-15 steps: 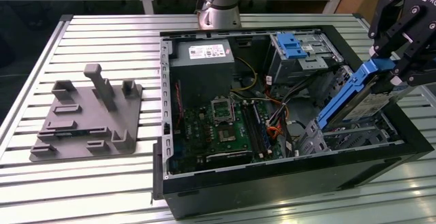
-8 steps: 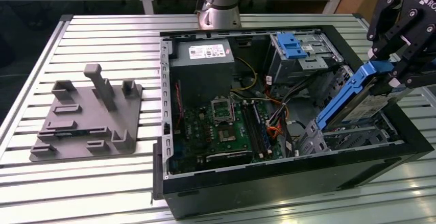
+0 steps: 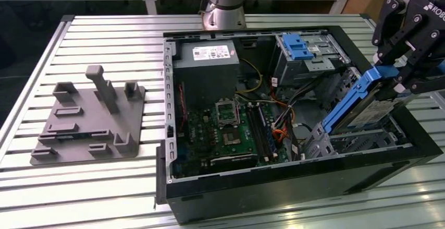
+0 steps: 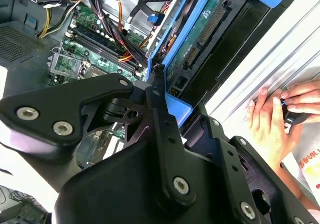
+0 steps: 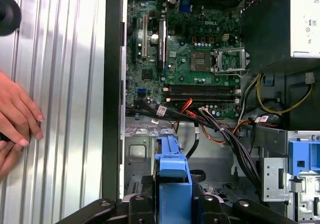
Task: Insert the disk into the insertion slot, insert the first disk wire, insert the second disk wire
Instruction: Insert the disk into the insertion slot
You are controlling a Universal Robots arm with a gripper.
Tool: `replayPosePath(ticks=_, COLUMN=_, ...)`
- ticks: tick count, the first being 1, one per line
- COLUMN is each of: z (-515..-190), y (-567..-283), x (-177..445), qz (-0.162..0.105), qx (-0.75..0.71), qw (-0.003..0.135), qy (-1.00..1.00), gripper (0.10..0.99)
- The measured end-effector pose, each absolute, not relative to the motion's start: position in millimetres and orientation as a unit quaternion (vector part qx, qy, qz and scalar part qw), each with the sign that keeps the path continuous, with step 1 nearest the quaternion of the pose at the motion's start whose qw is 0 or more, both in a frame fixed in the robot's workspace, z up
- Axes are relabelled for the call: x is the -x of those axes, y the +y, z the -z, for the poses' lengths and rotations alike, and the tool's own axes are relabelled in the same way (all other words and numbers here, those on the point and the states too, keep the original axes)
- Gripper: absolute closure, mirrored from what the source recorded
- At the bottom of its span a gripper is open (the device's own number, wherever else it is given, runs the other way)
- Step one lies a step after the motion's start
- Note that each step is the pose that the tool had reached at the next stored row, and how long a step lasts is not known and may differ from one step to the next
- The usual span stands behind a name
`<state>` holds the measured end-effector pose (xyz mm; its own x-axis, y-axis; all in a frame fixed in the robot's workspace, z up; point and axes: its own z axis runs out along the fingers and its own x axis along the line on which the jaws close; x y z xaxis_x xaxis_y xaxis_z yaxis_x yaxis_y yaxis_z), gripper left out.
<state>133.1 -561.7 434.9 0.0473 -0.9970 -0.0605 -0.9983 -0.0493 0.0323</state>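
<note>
claw: my gripper (image 3: pixel 402 80) clamped on the disk (image 3: pixel 372 111) by its blue bracket | disk: tilted over the insertion slot (image 3: pixel 361 141), at the case (image 3: pixel 278 187) corner on the exterior view's right | risk: I judge the tilt may jam it on the slot's rim; nearby cables (image 3: pixel 295 132) could snag

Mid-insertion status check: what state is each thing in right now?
computer case, side open, lying on the table.
gripper, shut on the disk's blue bracket.
disk, held tilted, lower end inside the case, not seated.
insertion slot, no drive seated in it.
hands, resting on the table beside the case.
</note>
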Motion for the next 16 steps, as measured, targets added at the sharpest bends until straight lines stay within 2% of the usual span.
replayPosePath(ticks=16, z=-413, y=-562, x=-133, qz=-0.033, qx=0.724, qw=0.009, qy=0.689, gripper=0.722)
